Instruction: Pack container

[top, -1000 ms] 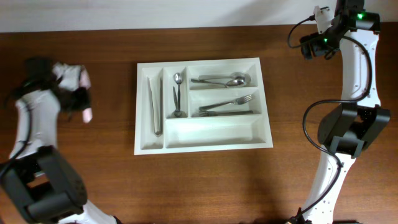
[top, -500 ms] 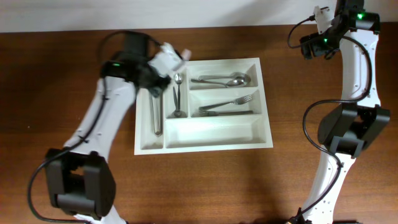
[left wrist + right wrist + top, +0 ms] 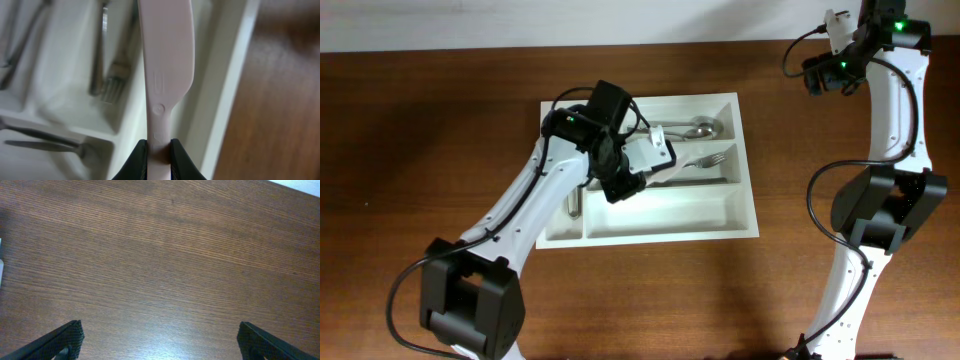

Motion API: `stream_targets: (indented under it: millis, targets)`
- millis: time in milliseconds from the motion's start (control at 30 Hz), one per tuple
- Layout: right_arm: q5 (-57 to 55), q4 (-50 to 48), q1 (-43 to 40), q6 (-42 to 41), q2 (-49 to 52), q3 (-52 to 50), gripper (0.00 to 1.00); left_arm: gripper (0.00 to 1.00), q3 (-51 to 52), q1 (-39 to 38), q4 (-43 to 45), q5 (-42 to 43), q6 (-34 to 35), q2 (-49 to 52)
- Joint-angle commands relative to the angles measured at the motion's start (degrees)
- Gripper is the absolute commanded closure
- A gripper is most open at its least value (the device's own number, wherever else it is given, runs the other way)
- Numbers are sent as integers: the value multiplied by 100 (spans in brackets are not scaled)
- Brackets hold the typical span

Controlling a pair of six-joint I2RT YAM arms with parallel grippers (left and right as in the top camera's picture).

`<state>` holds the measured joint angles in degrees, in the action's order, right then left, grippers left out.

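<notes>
From overhead we see the container (image 3: 650, 238), a white tray with five compartments, lying at the middle of the brown bench (image 3: 440, 120). The left arm (image 3: 520, 200) reaches over it from the left side. The left hand (image 3: 620, 187) hangs above the tray's middle and covers part of the two narrow upright compartments. Spoons (image 3: 685, 128) lie in the top long compartment and forks (image 3: 705, 160) in the one below it. The right hand (image 3: 825, 72) sits at the far right corner of the bench, well apart from the container.

In the left wrist view, the black fingers (image 3: 140, 160) are clamped on the handle of a pale plastic knife (image 3: 167, 50), its blade pointing away from the camera. The knife hangs along a long compartment just inside the container's outer wall. The bench lies beyond that wall, and the forks are in the neighbouring compartment. We cannot tell whether the knife touches the tray.

In the right wrist view, the right hand's fingers (image 3: 62, 337) stand wide apart above the bench's wood grain.
</notes>
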<state>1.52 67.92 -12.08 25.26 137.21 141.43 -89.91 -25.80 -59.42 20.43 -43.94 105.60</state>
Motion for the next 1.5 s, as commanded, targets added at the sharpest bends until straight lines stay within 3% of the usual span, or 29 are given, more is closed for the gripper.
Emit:
stream_targets:
  millis: [0, 367, 700, 733, 767, 833, 1033, 1167, 1200, 1233, 1300, 1467]
  targets:
    - [13, 4, -33, -70, -151, 50, 1, 98, -87, -118, -192, 144, -400, 46]
    - [13, 4, -33, -72, -151, 50, 1, 98, 385, -142, -234, 122, -1110, 76]
    - [13, 4, -33, -72, -151, 50, 1, 96, 625, -142, 7, 81, -1104, 345]
    - [13, 4, -33, -72, -151, 50, 1, 87, 625, -142, 35, 81, -1104, 345]
    - [13, 4, -33, -72, -151, 50, 1, 70, 623, -142, 68, 81, -1099, 345]
    - [13, 4, -33, -72, -151, 50, 1, 1, 612, -142, 136, 81, -1051, 345]
    - [13, 4, -33, -72, -151, 50, 1, 1, -55, 109, 212, 50, -96, 339]
    - [13, 4, -33, -72, -151, 50, 1, 1, -953, 645, 201, -903, 1255, 337]
    - [13, 4, -33, -72, -151, 50, 1, 1, -1215, 841, 177, -1311, 1703, 337]
    - [13, 4, -33, -72, -151, 50, 1, 1, -1644, 1257, 120, -2223, 2756, 337]
    - [13, 4, -33, -72, -151, 50, 1, 1, -1930, 1694, 22, -2806, 3423, 337]
    - [13, 4, -33, -72, -151, 50, 1, 1, -2039, 3027, 28, -2861, 4030, 337]
